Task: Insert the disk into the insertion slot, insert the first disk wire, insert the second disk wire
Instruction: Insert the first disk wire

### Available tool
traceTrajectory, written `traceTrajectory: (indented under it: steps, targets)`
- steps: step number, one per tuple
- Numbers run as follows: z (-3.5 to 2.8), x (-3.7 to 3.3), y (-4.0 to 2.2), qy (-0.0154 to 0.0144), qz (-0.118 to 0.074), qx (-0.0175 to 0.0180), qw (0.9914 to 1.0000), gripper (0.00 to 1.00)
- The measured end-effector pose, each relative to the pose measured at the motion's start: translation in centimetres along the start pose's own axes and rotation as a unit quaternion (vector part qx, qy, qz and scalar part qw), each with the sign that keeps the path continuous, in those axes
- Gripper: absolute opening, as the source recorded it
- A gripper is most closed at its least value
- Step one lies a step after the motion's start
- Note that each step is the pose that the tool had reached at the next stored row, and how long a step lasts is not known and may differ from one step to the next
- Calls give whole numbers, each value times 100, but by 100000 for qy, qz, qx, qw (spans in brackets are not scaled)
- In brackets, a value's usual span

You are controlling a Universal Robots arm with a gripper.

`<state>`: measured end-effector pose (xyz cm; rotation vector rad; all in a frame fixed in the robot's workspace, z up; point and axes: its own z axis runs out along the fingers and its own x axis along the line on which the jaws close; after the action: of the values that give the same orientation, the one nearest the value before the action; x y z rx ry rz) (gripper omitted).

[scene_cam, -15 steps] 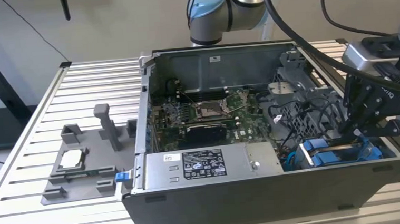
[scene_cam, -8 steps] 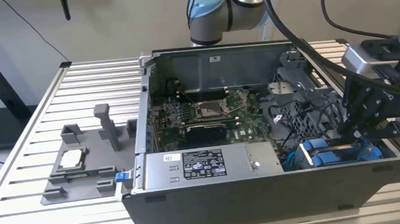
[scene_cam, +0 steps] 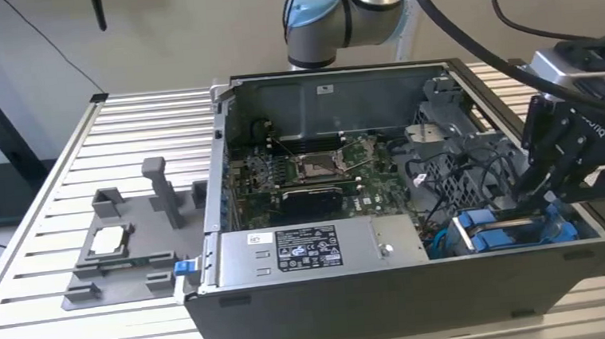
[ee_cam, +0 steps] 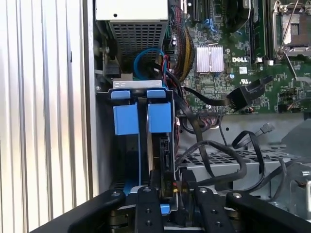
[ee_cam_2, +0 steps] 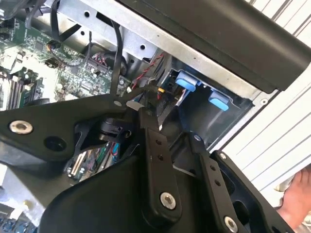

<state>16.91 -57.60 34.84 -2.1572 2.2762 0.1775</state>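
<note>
Fingers (ee_cam: pixel 148 209) apart, disk (ee_cam: pixel 163 154) end between (slotted)

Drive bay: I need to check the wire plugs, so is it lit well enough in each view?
First wrist view: bay in shadow below its blue tabs. Second wrist view: bay dim, the table beside it glares pale. Exterior view: evenly lit.

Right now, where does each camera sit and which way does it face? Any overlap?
Exterior view: off the arm, looking down into the open black computer case; grey-blue arm joint and black gripper show.
First wrist view: on the arm, facing the grey insertion slot with blue plastic fittings; gripper in foreground.
Second wrist view: on the arm, looking past the gripper at that slot.
Shared: both wrist views catch the green motherboard.
</note>
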Motion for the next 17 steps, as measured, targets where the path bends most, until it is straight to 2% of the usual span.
traceTrajectory:
  steps: [8, 13, 17]
  targets:
    - [-165, -12, 25, 0, 4, 2, 100000, 33]
    - [-204, -17, 69, 16, -9, 120, 100000, 33]
    - [-201, -30, 154, 85, -46, 652, 99998, 33]
